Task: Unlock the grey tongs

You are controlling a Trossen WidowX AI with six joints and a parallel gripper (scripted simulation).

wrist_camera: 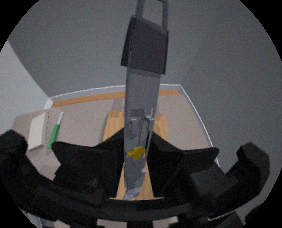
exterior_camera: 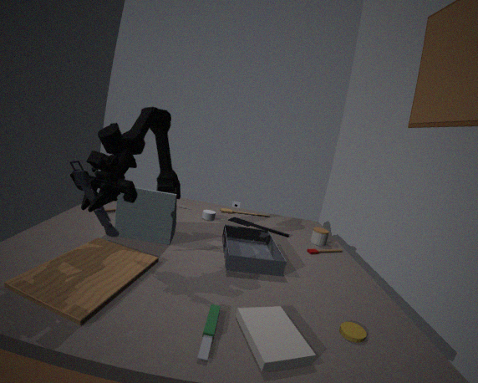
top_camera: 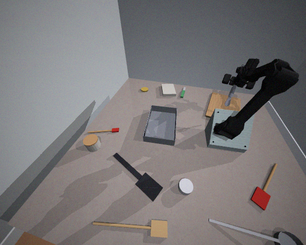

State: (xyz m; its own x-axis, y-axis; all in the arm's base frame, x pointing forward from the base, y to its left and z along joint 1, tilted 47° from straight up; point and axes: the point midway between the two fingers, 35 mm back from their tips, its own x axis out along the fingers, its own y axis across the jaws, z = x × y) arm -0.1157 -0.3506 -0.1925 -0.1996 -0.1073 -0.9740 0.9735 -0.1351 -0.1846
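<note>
The grey tongs (top_camera: 231,94) (exterior_camera: 104,217) (wrist_camera: 142,92) are in the air in my gripper (exterior_camera: 89,201) (wrist_camera: 136,128), which is shut on them. They are tilted, with the loop end up and away from the arm and the tips slanting down toward the arm's base. Their two arms look close together; whether the lock is released cannot be seen. The wooden board (top_camera: 212,102) (exterior_camera: 124,260) (wrist_camera: 115,125) lies flat below, and the tips are above the level of its top, near its side by the block. The roasting tin (top_camera: 161,140) (exterior_camera: 253,266) stands with nothing across it.
A pale green block (top_camera: 229,144) (exterior_camera: 144,222) stands beside the board, under the arm. A white box (top_camera: 168,89) (exterior_camera: 277,334) (wrist_camera: 37,131) and a green-handled tool (top_camera: 182,93) (exterior_camera: 211,319) (wrist_camera: 54,136) lie along the same table edge. A yellow disc (top_camera: 144,89) (exterior_camera: 353,331) lies beyond them.
</note>
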